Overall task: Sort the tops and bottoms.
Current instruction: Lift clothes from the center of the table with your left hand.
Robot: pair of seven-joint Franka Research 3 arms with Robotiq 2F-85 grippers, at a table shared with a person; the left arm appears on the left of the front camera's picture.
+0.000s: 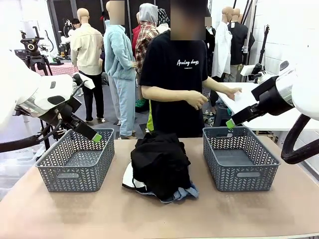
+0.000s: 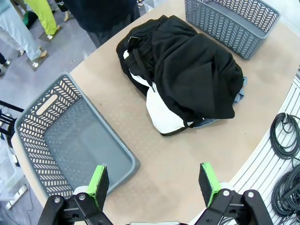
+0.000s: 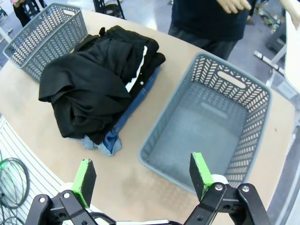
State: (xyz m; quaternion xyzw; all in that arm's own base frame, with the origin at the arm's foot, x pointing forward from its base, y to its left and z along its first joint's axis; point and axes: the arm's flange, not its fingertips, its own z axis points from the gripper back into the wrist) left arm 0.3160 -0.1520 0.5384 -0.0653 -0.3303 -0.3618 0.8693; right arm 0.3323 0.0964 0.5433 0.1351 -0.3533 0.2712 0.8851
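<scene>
Both the left end effector [image 2: 153, 176] and right end effector [image 3: 141, 161] gape wide; black garments [image 2: 187, 70] cover white fabric [image 2: 161, 112], denim [image 3: 105, 140].

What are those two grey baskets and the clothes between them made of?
Left basket and right basket: probably moulded plastic, matte grey, with rigid cut-out lattice walls. Black garment: soft matte cloth, folds limply. Blue garment underneath: looks like faded denim.
</scene>
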